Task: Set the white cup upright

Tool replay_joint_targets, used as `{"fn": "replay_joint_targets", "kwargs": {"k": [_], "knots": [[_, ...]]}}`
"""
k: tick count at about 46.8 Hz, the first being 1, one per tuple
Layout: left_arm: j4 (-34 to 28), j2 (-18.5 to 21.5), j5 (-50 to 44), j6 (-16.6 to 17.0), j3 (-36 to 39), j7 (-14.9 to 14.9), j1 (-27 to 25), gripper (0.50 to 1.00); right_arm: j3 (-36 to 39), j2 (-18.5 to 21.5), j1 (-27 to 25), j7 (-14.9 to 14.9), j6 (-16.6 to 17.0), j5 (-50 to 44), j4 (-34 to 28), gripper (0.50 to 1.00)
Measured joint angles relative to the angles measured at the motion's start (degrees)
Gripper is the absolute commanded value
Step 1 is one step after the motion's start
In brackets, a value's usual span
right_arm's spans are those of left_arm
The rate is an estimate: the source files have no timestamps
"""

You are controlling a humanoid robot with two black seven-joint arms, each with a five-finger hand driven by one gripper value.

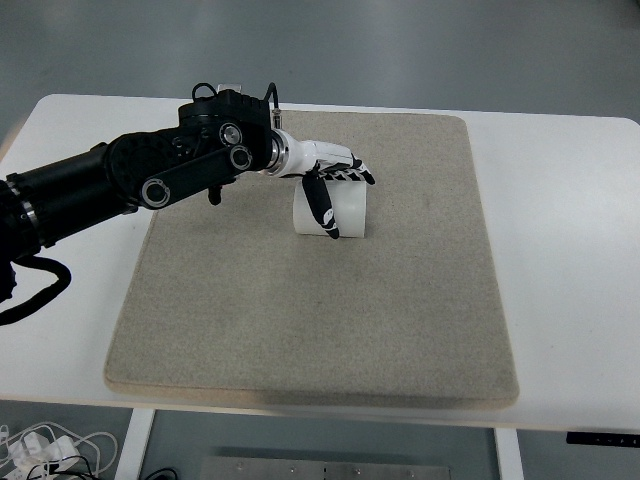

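Closing our left hand [335, 190] over the toppled white cylindrical cup [345, 212] beneath it; grasp unconfirmed, uprighting all remains.

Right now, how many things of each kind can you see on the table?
White cup: 1
Beige mat: 1
Robot hand, the left hand, over the cup: 1
Total: 3

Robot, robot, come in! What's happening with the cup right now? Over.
Left hand draped over the white plastic cup, thumb down its front, not clearly gripping. Cup on its side on the beige mat. Right arm out of view. Nothing in the way.
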Motion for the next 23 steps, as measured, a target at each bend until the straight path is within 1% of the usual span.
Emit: {"fn": "replay_joint_targets", "kwargs": {"k": [1,2,4,6,9,11,12,14,18,21,23], "knots": [[0.01,-0.01,0.03,0.0,0.04,0.0,0.0,0.896,0.0,0.0,0.0,0.01,0.0,0.0,0.0,0.952],[0.02,-0.05,0.04,0.0,0.16,0.0,0.0,0.887,0.0,0.0,0.0,0.0,0.0,0.0,0.0,0.952],[0.02,-0.09,0.05,0.0,0.8,-0.01,-0.01,0.834,0.0,0.0,0.0,0.0,0.0,0.0,0.0,0.952],[0.02,-0.14,0.13,0.05,1.56,-0.08,-0.11,0.816,0.0,0.0,0.0,0.0,0.0,0.0,0.0,0.952],[0.02,-0.15,0.15,0.14,2.01,-0.15,-0.32,0.752,0.0,0.0,0.0,0.0,0.0,0.0,0.0,0.952],[0.02,-0.13,0.15,0.35,2.09,-0.22,-0.34,0.743,0.0,0.0,0.0,0.01,0.0,0.0,0.0,0.952],[0.02,-0.13,0.16,0.55,2.13,-0.25,-0.34,0.726,0.0,0.0,0.01,0.01,0.0,0.0,0.0,0.952],[0.02,-0.12,0.25,0.88,2.14,-0.25,-0.37,0.669,0.0,0.0,0.0,0.0,0.0,0.0,0.0,0.952],[0.02,-0.1,0.28,1.12,1.85,-0.4,-0.45,0.587,0.0,0.0,0.0,0.0,0.0,0.0,0.0,0.952],[0.08,-0.1,0.14,1.2,1.32,-0.44,-0.57,0.561,0.0,0.0,0.0,0.01,0.0,0.0,0.0,0.952],[0.23,-0.09,-0.24,1.21,1.12,-0.51,-0.71,0.559,0.0,0.0,0.0,0.01,0.0,0.0,0.0,0.952]]}}
